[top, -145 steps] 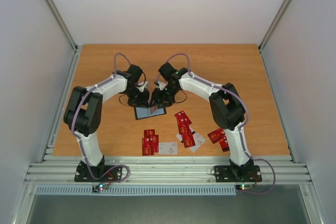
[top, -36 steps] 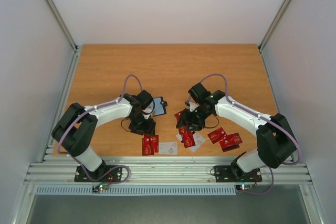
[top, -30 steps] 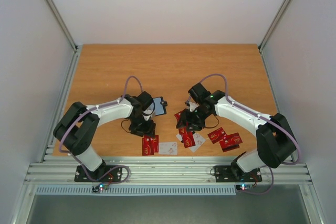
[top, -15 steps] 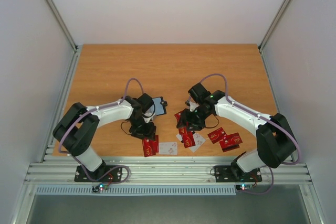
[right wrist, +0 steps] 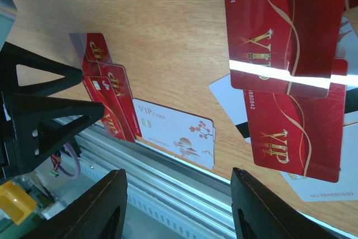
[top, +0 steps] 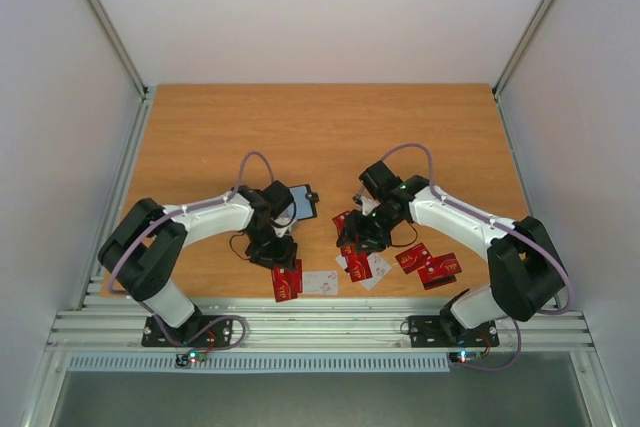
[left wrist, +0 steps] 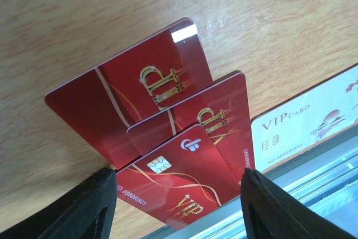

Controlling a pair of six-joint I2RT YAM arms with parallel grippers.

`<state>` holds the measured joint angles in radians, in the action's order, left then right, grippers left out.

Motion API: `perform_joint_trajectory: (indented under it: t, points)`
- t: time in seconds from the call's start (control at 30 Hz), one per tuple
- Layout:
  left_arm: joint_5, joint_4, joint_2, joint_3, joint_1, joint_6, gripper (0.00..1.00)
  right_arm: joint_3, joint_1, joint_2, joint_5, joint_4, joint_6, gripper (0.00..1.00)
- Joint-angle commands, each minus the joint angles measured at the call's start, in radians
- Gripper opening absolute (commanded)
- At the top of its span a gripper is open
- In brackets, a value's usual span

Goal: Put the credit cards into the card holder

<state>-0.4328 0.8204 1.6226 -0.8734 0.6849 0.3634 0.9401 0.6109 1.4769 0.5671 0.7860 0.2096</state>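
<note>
3 red credit cards (left wrist: 168,155) are lying overlapped by the wooden table's (top: 400,127) near edge, the left gripper (left wrist: 179,208) hanging over them, jaws spread. The card holder (top: 303,203) is lying just beyond. The right gripper (right wrist: 182,205), also spread, is hovering above other cards. Pale walls (top: 320,7) are enclosing the table.

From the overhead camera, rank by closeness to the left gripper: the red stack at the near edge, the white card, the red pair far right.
1. red stack, at the left gripper tips.
2. white card, right of the stack.
3. red pair, far on the right side.
</note>
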Motion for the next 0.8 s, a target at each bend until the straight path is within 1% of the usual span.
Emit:
perform_joint_trajectory:
  t: [0.0, 0.1, 0.23, 0.3, 0.4, 0.43, 0.5, 0.57, 0.63, 0.7, 0.77]
  points:
    - [0.018, 0.007, -0.053, 0.007, 0.005, 0.038, 0.62, -0.027, 0.005, -0.044, 0.036, -0.039, 0.002, 0.52]
    - [0.031, 0.010, -0.088, -0.007, 0.005, 0.071, 0.63, -0.052, 0.006, -0.064, 0.066, -0.076, 0.017, 0.52]
    - [0.055, 0.049, -0.146, -0.050, 0.005, 0.115, 0.63, -0.104, 0.012, -0.086, 0.141, -0.178, 0.085, 0.52]
    - [0.064, 0.071, -0.169, -0.066, 0.005, 0.148, 0.62, -0.116, 0.033, -0.094, 0.163, -0.220, 0.131, 0.52]
    - [0.070, 0.097, -0.195, -0.074, 0.005, 0.182, 0.58, -0.125, 0.107, -0.094, 0.178, -0.272, 0.190, 0.52]
    - [0.072, 0.101, -0.205, -0.071, 0.005, 0.192, 0.54, -0.126, 0.134, -0.090, 0.176, -0.286, 0.206, 0.52]
    - [0.064, 0.087, -0.220, -0.063, 0.005, 0.206, 0.51, -0.134, 0.183, -0.085, 0.160, -0.309, 0.237, 0.52]
    - [0.066, 0.085, -0.216, -0.063, 0.005, 0.201, 0.51, -0.165, 0.217, -0.083, 0.144, -0.351, 0.276, 0.52]
    - [0.084, 0.085, -0.197, -0.064, 0.006, 0.177, 0.51, -0.214, 0.240, -0.085, 0.135, -0.429, 0.329, 0.52]
    - [0.127, 0.081, -0.180, -0.046, 0.005, 0.165, 0.51, -0.265, 0.262, -0.082, 0.116, -0.507, 0.376, 0.52]
    - [0.167, 0.055, -0.168, -0.012, 0.005, 0.169, 0.51, -0.296, 0.280, -0.070, 0.083, -0.537, 0.398, 0.52]
